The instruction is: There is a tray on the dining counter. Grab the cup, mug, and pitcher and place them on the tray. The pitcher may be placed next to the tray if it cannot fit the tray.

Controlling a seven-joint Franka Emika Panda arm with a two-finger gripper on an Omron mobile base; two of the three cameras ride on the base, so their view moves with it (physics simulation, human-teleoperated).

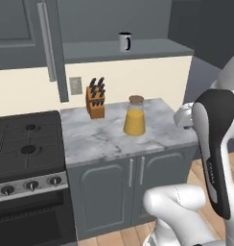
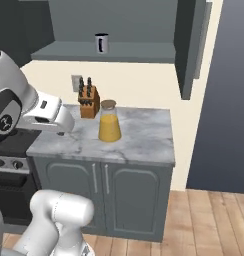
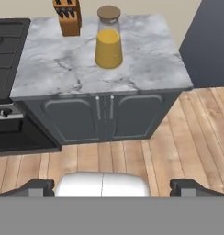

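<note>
From the left base view, a pitcher [image 1: 134,116] of orange liquid with a brown lid stands upright near the middle of a short marble counter [image 1: 104,137] on grey cabinets. A knife block [image 1: 95,102] sits behind it to the left, near the wall. A stove [image 1: 25,144] adjoins the counter's left end. A grey mug [image 1: 125,42] with a dark handle stands on a shelf [image 1: 152,48] high above.

From the right base view, the pitcher [image 2: 109,121] stands just right of the knife block [image 2: 88,101], with the mug [image 2: 101,43] on the shelf above.

In the hand view, the end effector [image 3: 112,187] is spread wide and holds nothing, hanging over the wooden floor [image 3: 187,133] well short of the pitcher [image 3: 108,38].
</note>
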